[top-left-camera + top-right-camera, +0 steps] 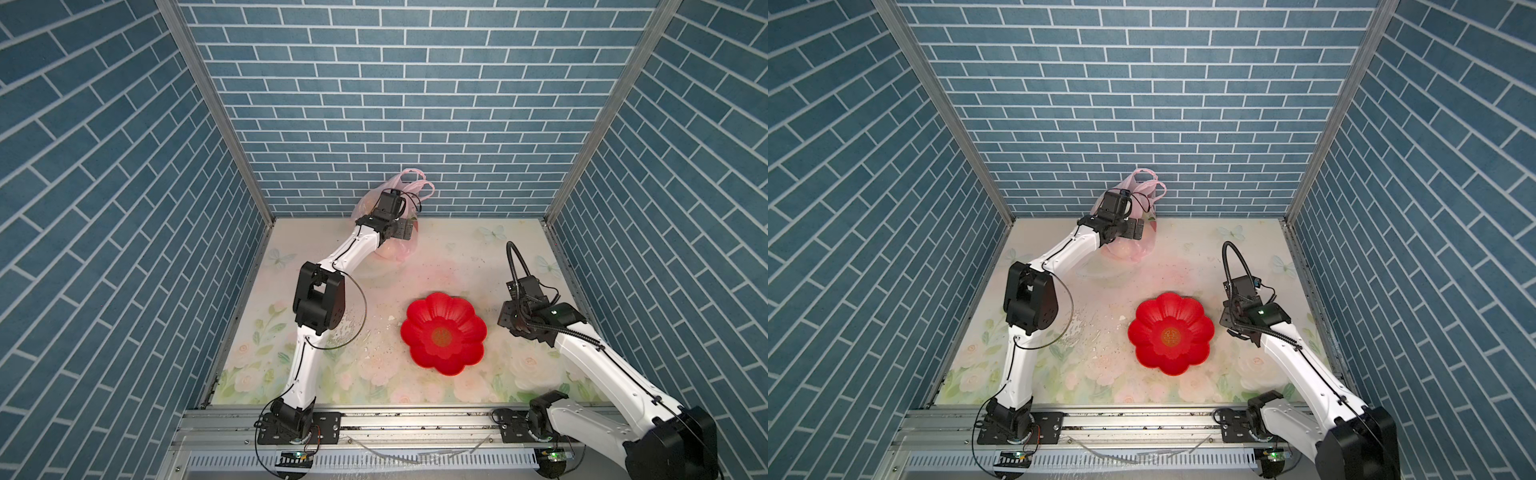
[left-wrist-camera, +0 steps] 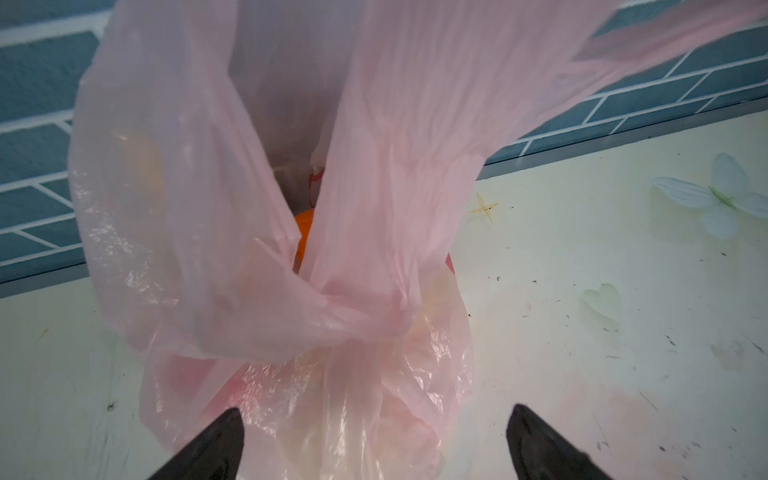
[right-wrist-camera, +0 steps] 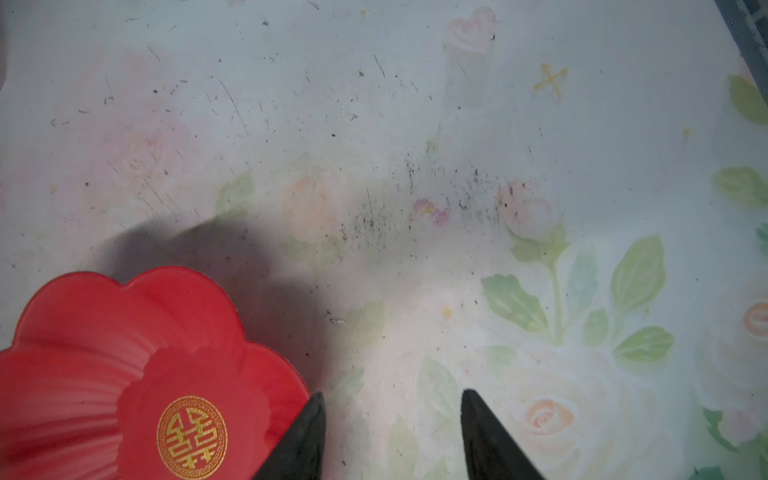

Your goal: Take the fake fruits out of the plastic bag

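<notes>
Black fingertips (image 2: 220,436) of the left gripper (image 2: 374,409) are standing wide apart, clasping nothing, with the lower folds of the pink bag (image 2: 374,166) showing between them. That bag is sitting at the back of the table (image 2: 623,291) against the brick wall (image 2: 41,187). One orange fruit (image 2: 305,237) is peeking through the narrow mouth; the other fruits (image 2: 137,162) are showing only as dim shapes under film. Right gripper (image 3: 391,392) is hovering part-open and empty beside the red dish (image 3: 83,332). Risk: jaws closing here are probably pinching only thin film, dragging the whole bag.
</notes>
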### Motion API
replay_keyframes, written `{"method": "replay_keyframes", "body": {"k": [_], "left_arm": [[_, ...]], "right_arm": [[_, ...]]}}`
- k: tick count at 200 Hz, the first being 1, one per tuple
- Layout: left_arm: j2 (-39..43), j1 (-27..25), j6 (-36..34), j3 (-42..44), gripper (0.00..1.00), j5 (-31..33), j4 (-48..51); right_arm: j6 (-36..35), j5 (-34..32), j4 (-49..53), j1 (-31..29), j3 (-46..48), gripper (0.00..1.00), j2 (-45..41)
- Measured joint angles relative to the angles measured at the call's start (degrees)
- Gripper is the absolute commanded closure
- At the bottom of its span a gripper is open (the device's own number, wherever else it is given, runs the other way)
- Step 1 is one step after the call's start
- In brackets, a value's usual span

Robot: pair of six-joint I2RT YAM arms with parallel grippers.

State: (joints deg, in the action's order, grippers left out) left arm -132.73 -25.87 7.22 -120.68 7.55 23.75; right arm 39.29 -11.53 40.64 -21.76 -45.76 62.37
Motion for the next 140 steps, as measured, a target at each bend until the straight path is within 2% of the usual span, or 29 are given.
{"method": "replay_keyframes", "body": {"k": [45,74,95,140], "left_arm": [[-8.13,-0.83,-0.2,-7.19,0.02,7.02,-2.21],[-14.03,-0.83,0.26,-14.99,0.13,9.75,-2.67],[-17.81,-0.81,0.63,-20.57,0.26,10.82,-2.71],[-18.75,-0.48,2.54,-21.4,0.7,11.61,-3.89]], "right_arm": [[-4.44,3.63,-4.48,2.54,-3.93,0.47,8.24],[-5.9,5.66,-6.67,3.61,-4.04,0.47,11.08],[-6.67,6.82,-8.26,4.22,-4.04,0.47,12.39],[-7.91,8.5,-10.1,4.98,-4.44,0.5,14.86]]}}
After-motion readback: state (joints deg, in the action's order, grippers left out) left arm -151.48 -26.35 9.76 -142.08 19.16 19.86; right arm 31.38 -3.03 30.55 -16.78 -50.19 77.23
